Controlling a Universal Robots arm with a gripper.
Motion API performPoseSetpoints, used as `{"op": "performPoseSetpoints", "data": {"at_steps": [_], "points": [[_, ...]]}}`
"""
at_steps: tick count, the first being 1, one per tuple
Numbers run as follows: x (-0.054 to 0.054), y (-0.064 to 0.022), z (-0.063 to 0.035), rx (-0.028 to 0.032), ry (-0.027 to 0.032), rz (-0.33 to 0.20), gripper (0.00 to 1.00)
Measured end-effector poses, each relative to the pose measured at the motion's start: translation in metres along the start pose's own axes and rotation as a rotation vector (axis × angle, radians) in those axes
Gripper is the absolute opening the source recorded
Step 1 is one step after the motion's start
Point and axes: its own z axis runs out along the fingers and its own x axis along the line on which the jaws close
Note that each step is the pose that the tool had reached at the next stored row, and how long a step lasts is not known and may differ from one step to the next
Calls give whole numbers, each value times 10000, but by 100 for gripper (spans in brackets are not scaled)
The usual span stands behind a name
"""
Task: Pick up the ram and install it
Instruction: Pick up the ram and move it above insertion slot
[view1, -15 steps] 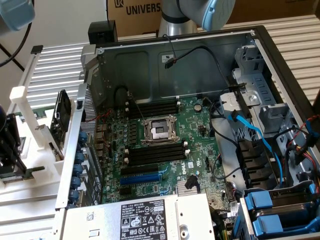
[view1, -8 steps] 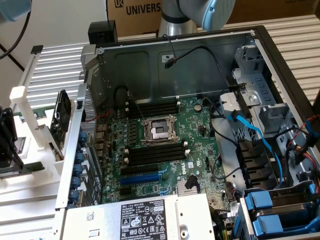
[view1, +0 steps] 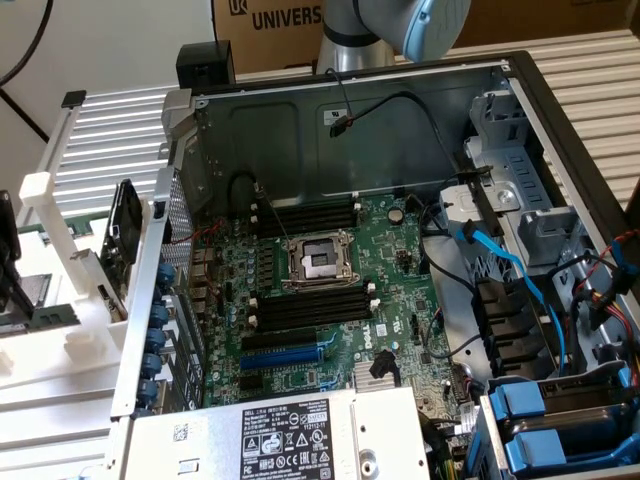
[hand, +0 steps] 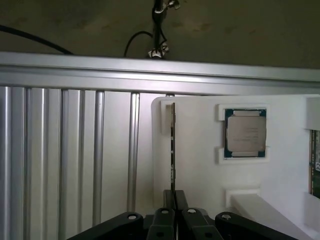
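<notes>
The ram (hand: 173, 145) is a thin green board seen edge-on, standing upright in a slot of the white holder (hand: 200, 175). My gripper (hand: 173, 200) is right at the ram's near end, and its two black fingers (hand: 181, 200) are shut on the board's edge. In the exterior view, the open computer case holds the green motherboard (view1: 385, 300). Its long black slots (view1: 310, 305) lie on both sides of the processor socket (view1: 318, 262).
A square silver processor chip (hand: 245, 132) lies in a pocket of the white holder beside the ram. Ribbed aluminium rails (hand: 65, 150) run along the holder. Black and blue cables (view1: 500, 260) cross the case at the exterior view's right. The power supply (view1: 290, 435) sits at the front.
</notes>
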Motion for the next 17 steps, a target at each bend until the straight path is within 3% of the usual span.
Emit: {"op": "performPoseSetpoints", "data": {"at_steps": [17], "points": [[-20,-2,-594,7,33,234,12]]}}
